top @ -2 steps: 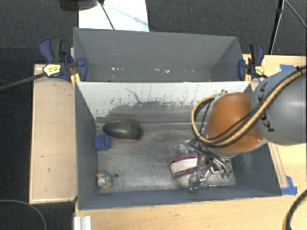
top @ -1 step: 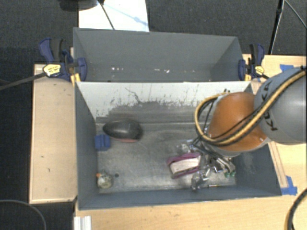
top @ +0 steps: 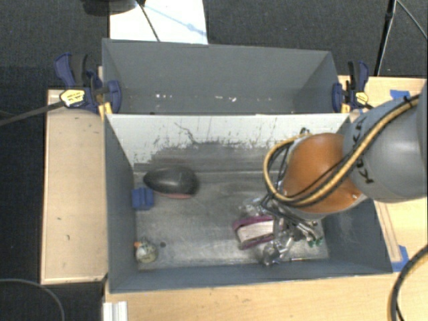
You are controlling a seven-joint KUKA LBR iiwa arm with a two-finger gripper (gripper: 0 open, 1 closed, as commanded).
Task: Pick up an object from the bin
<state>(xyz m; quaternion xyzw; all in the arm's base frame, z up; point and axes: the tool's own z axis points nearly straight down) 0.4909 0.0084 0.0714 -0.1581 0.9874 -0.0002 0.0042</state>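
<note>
Progress stands about midway: nothing is off the floor of the bin (top: 200, 233) yet. The arm (top: 394, 159) comes in from the right, and its orange cover (top: 321, 172) hangs low over the right side of the bin. Under the cover the jaws are down at the floor, just beside a small purple-and-white packet (top: 253, 231) that lies flat near the front wall, right of the middle. The packet's right end seems to touch the metal there, but I cannot tell whether it sits between the jaws, nor whether they stand wide or narrow, because the cover and cables hide too much.

The other things lie well apart from this spot. A dark oval mouse (top: 170, 181) sits towards the left wall, with a blue scrap (top: 142, 198) just beside it against that wall. A small pale bit (top: 144, 251) lies in the front left corner.

As I judge it, the reach and the descent are done, and the packet is the likely thing to be picked. What is left is to close firmly on it and raise it clear of the floor and the walls.
</note>
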